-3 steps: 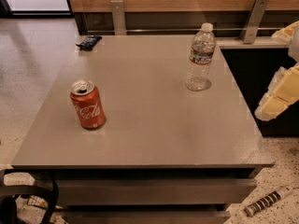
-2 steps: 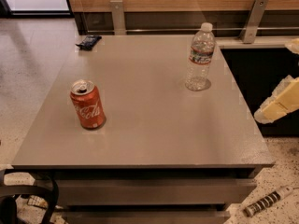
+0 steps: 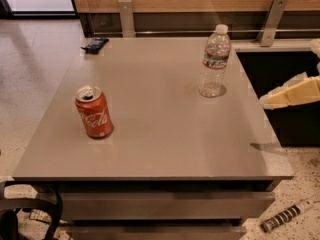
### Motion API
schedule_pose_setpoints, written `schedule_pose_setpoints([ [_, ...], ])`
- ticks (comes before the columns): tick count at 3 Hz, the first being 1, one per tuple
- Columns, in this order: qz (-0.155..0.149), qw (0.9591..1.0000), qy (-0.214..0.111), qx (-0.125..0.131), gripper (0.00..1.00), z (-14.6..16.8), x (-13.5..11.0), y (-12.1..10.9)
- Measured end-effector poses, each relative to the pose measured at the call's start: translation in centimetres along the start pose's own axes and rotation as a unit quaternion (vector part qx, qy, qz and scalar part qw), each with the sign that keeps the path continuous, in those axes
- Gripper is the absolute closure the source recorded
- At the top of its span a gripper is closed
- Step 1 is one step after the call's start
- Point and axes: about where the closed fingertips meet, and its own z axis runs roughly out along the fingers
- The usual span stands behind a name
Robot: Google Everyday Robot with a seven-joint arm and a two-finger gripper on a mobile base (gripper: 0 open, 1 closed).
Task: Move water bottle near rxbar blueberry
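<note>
The water bottle (image 3: 214, 60), clear with a white cap and a red-and-white label, stands upright at the back right of the grey table (image 3: 165, 149). The rxbar blueberry (image 3: 94, 44), a flat dark wrapper, lies at the table's back left corner. My gripper (image 3: 302, 74) hangs off the table's right edge, to the right of the bottle and apart from it. Its cream fingers (image 3: 291, 94) are spread and hold nothing; the upper one is mostly cut off by the frame edge.
A red Coca-Cola can (image 3: 94, 111) stands upright at the left front of the table. A wooden wall with metal brackets (image 3: 126, 17) runs behind the table. A dark bin (image 3: 280, 84) sits to the right. A striped object (image 3: 286, 216) lies on the floor at the front right.
My gripper has shifted slightly at the right edge, and its lower finger now lies flatter. The bottle, can and bar have not moved.
</note>
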Motion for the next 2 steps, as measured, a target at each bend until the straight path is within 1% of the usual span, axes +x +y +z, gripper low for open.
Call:
schedule_pose_setpoints([
  [1, 0.019, 0.9967, -0.071, 0.034, 0.0, 1.6, -1.4, -3.2],
  [2, 0.026, 0.9916, -0.12, 0.039, 0.0, 3.7, -2.8, -5.3],
])
